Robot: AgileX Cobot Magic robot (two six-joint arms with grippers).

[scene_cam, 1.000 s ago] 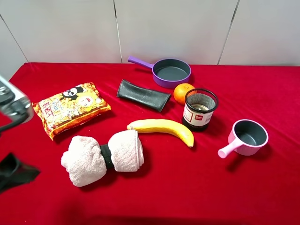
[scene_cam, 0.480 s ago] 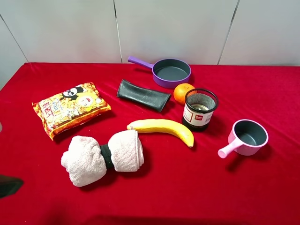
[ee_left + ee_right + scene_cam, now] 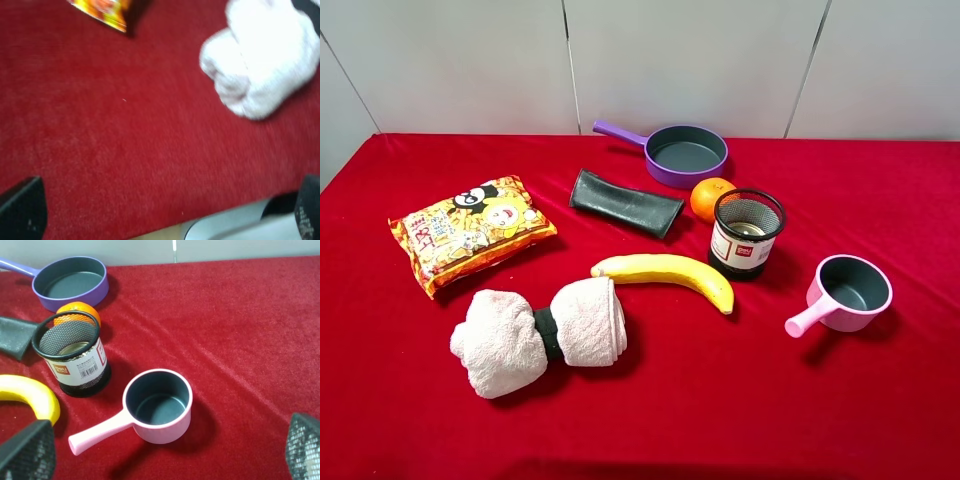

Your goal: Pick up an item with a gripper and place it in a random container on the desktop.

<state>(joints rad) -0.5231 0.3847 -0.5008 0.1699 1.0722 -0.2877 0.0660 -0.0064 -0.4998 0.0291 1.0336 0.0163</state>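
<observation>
Your right wrist and head views show the tin can (image 3: 66,348) upright inside the mesh cup (image 3: 74,354); both grippers gape empty

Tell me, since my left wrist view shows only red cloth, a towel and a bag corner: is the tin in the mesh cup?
Observer: Yes, the tin lies on the bottom of the mesh cup.
Operator: What sits nearest the cup?
Observer: An orange, just behind it, with the purple pan beyond.
Operator: And the right arm?
Observer: Its jaws stand wide open, holding nothing; the pink saucepan lies ahead of them.
</observation>
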